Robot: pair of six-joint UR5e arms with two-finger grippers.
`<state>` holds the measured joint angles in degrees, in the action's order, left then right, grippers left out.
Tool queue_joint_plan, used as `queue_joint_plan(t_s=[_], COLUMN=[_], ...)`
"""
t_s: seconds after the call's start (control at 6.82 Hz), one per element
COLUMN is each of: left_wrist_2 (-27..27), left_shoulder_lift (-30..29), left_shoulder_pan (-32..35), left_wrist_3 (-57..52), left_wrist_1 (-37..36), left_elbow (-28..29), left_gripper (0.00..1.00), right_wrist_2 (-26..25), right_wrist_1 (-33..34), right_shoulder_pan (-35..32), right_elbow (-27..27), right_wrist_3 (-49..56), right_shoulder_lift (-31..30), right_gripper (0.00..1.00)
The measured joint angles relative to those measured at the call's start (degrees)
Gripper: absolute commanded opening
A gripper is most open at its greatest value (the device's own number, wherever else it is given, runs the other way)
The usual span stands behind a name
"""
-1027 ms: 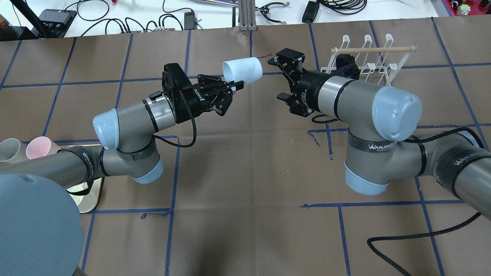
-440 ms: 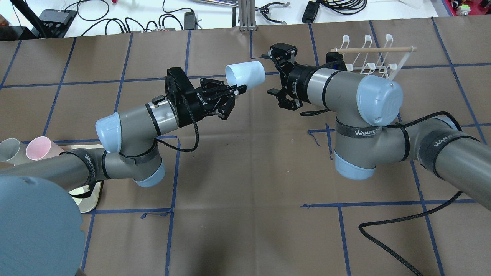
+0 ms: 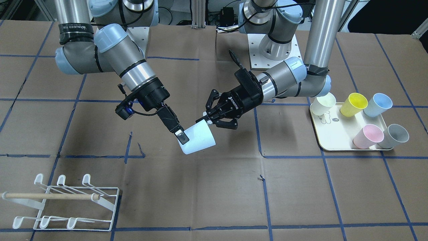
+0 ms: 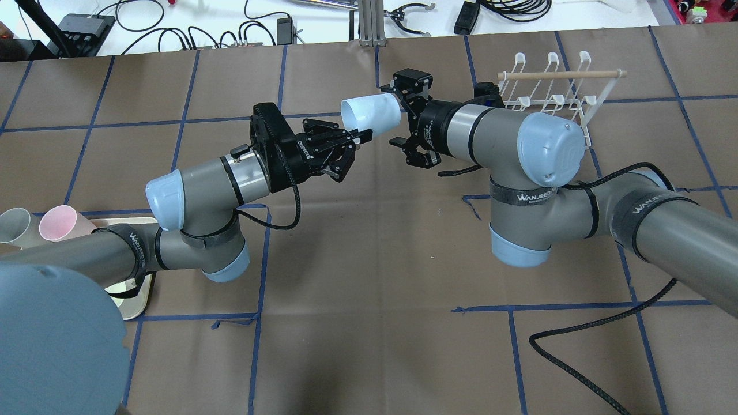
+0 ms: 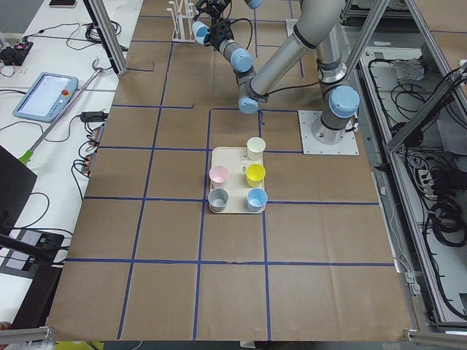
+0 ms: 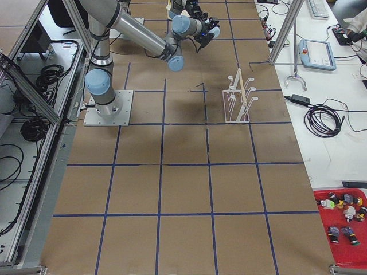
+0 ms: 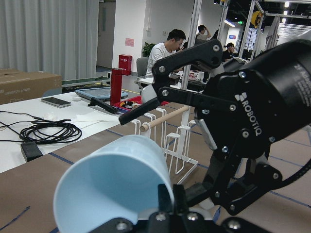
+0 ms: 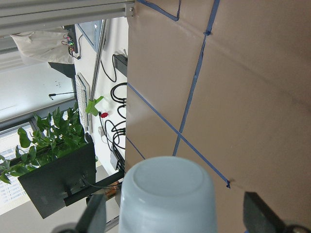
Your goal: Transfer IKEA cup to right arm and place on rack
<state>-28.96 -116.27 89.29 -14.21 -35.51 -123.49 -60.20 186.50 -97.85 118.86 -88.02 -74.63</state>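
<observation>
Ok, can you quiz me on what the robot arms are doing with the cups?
1. True or false: the left tool pinches the pale blue cup by its rim.
2. How many cups sit on the cream tray?
3. The right tool is: A) open, with fingers either side of the cup's base; B) shut on the cup; C) resting on the table.
Key: 1 true; 2 five; 3 A.
</observation>
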Motion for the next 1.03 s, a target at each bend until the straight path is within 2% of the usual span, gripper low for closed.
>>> queue_joint_plan(t_s=[1.03], left_wrist_2=[-0.04], left_shoulder_lift=[0.12], left_shoulder_pan=[0.05], left_wrist_3=[1.07], left_wrist_1=[0.00], left_elbow=[0.00], left_gripper=[0.01], right_wrist_2=[-0.01], right_wrist_1=[-0.17], right_shoulder_pan=[-1.46], right_elbow=[-2.56], right_wrist_3=[-0.66], right_shoulder_lift=[2.54], right_gripper=[0.99])
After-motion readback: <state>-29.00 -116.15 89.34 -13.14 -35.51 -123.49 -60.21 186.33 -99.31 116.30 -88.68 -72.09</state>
